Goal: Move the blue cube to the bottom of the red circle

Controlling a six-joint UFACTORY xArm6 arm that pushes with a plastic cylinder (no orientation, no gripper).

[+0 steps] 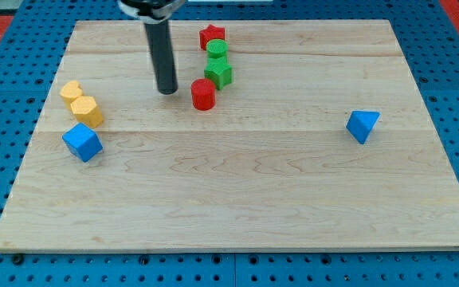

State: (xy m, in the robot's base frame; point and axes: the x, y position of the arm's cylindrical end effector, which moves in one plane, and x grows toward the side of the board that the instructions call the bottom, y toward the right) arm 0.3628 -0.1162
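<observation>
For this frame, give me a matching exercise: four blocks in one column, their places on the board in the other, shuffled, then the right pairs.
Blocks:
1. blue cube
2. red circle
3. blue triangular block
4. red star

Places:
A. alone on the view's right
B. nearest the view's top edge, above the green blocks
C. just right of my tip
D. the view's left, below the yellow blocks

Pairs: 1-D, 2-C, 3-A, 4-B
</observation>
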